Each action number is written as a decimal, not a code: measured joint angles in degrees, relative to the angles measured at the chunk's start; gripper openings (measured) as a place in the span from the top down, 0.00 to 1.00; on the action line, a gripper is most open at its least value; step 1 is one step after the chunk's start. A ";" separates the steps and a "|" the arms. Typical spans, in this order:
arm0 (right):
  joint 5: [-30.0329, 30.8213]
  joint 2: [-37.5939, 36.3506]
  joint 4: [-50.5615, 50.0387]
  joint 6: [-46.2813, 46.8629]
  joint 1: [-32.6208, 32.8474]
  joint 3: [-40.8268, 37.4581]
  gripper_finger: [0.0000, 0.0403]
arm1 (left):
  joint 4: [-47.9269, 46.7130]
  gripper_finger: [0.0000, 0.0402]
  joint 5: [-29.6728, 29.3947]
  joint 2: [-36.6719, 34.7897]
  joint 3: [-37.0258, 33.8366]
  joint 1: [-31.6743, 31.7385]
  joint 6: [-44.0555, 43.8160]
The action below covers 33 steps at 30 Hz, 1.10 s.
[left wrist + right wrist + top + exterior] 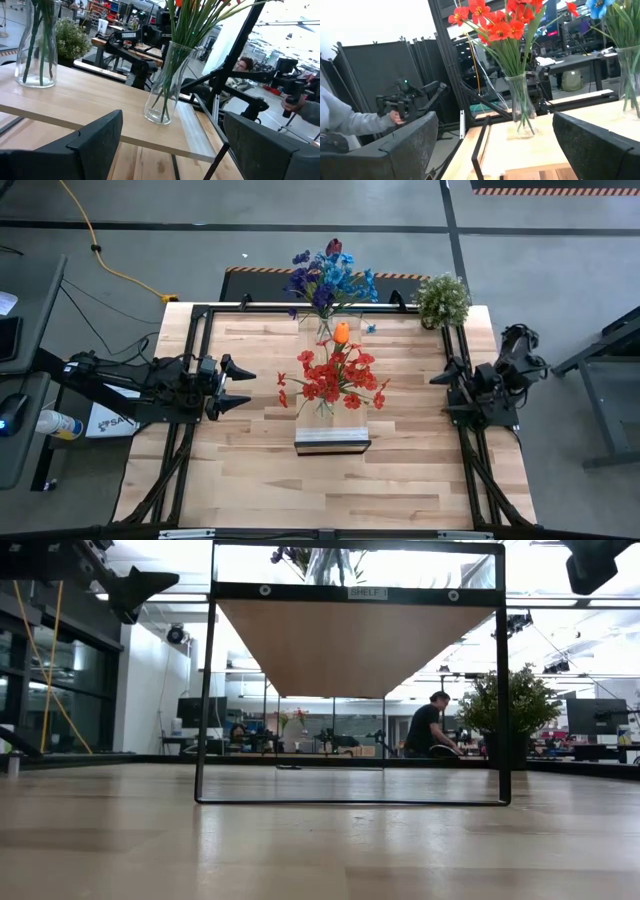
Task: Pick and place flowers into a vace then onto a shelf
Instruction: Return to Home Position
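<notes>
High view: shelf (pixel 333 430) runs lengthwise down the middle of the surface (pixel 240 470), raised on a black frame (pixel 205 690).

- Two clear vases stand on the shelf board, apart from each other.
- Front vase (pixel 165 85) holds the red flowers (pixel 335 375) and stands near the pale front edge, inside the board's long edges.
- Far vase (pixel 36 55) holds the blue flowers (pixel 328 275) at the far end.
- Orange flower (pixel 342 332) shows between the two bunches; cannot tell which vase holds it.
- Potted plant (pixel 442 298) stands at the far right corner of the surface.
- Left gripper (pixel 246 386): left of the shelf, level with the red flowers, jaws spread wide, holding nothing. A strip of bare wood lies between it and the shelf's left edge.
- Right gripper (pixel 493 120): at the right edge of the surface, jaws wide apart, empty, well apart from the shelf's right edge.

Low view: space under the shelf is open across the frame's width. A person (pixel 425 725) is in the room behind.
</notes>
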 joint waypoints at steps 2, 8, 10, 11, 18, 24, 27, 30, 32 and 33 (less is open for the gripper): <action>-2.35 0.00 0.13 -0.18 -2.28 -0.09 0.05 | -0.02 0.05 0.00 0.00 0.00 0.00 -0.02; -8.42 0.00 -0.38 0.66 -9.15 -0.67 0.05 | -0.01 0.05 0.09 0.00 0.00 0.00 0.00; -10.52 0.02 -0.44 0.81 -11.52 -0.67 0.05 | 0.00 0.05 0.09 0.02 0.00 0.00 0.00; -11.61 0.02 -0.65 0.74 -12.70 -0.65 0.05 | 0.00 0.05 0.11 0.03 0.01 0.00 0.00; -18.60 0.02 -2.75 1.76 -21.33 -0.65 0.05 | 3.44 0.05 0.62 2.96 0.00 0.00 0.29; -25.58 0.02 -3.61 1.74 -27.71 -0.58 0.05 | 6.01 0.05 0.87 10.30 0.00 0.00 1.56; -28.62 -0.04 -4.16 1.74 -30.08 -0.58 0.05 | 6.01 0.05 -1.03 8.58 -0.07 0.00 3.79; -30.83 -0.06 -4.14 1.73 -31.93 -0.56 0.05 | 2.60 0.05 -1.53 3.21 -0.04 0.00 4.23; -32.07 -0.07 -4.00 1.68 -32.96 -0.56 0.05 | -0.84 0.05 -1.53 -0.78 -0.04 0.00 4.31; -32.99 -0.07 -3.79 1.45 -33.41 -0.56 0.05 | -2.51 0.05 -1.82 -2.90 -0.04 0.00 4.31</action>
